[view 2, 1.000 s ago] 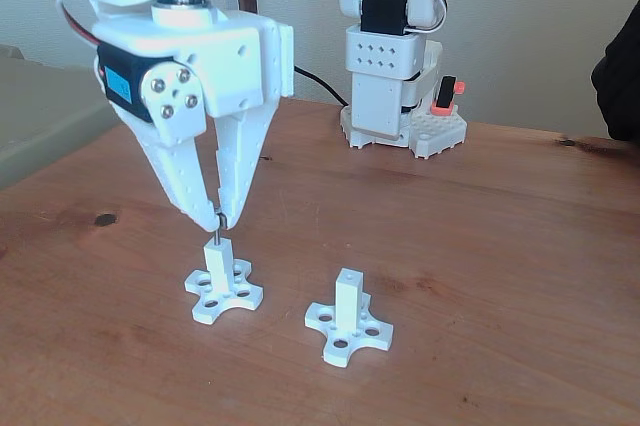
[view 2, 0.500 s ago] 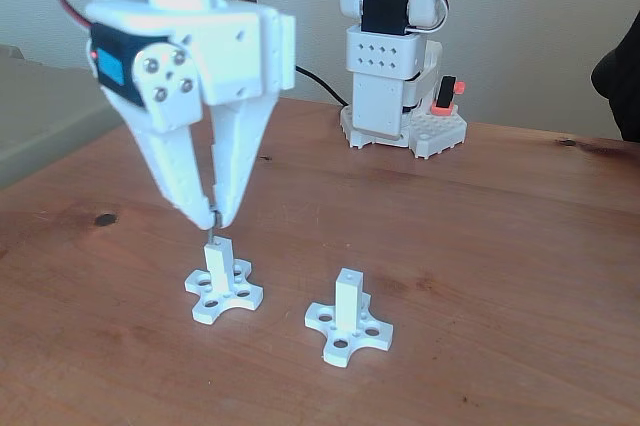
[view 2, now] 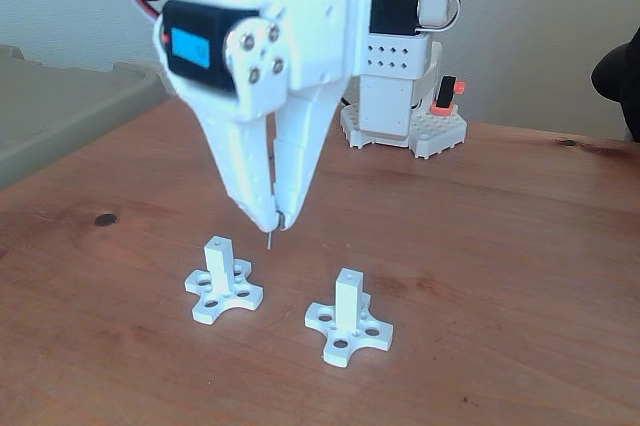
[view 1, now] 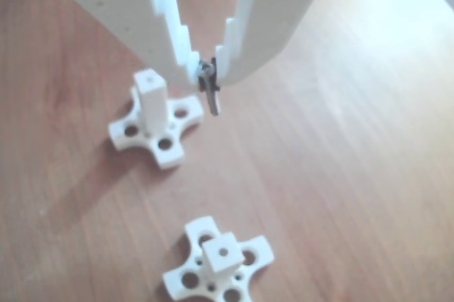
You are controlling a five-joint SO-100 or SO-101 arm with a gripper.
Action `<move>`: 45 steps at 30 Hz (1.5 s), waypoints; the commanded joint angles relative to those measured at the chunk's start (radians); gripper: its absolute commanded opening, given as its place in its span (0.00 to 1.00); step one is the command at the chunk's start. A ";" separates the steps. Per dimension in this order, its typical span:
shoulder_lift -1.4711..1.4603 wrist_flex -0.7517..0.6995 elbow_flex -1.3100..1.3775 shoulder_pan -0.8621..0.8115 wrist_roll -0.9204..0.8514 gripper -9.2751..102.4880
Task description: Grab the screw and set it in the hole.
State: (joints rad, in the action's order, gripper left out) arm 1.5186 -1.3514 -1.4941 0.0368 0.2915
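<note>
bench (view 2: 520, 246): brown wood, lower two thirds of the fixed view. pincer (view 2: 275, 224), upper centre, fingers together and clamped on the screw (view 2: 270, 237), which hangs tip-down in the air. half a second ago it stood right over the left post (view 2: 217, 264), screw at its top; now it has swung right, between the left post and the right post (view 2: 347, 298). in the other view the screw (view 1: 211, 93) sits tilted beside the post. its hole (view 1: 148, 79) is empty. judgement: insertion missed or aborted; needs re-aligning.
</note>
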 commanded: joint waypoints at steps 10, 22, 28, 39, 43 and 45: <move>0.133 0.020 -0.040 0.087 0.026 0.04; 0.130 0.040 -0.084 0.114 0.035 0.04; 0.132 0.043 -0.097 0.121 0.040 0.04; 0.126 0.043 -0.103 0.135 0.043 0.04; 0.124 0.044 -0.106 0.138 0.044 0.04; 0.121 0.046 -0.106 0.141 0.046 0.04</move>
State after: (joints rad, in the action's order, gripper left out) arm 1.5463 -1.3177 -1.6045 0.1626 0.3237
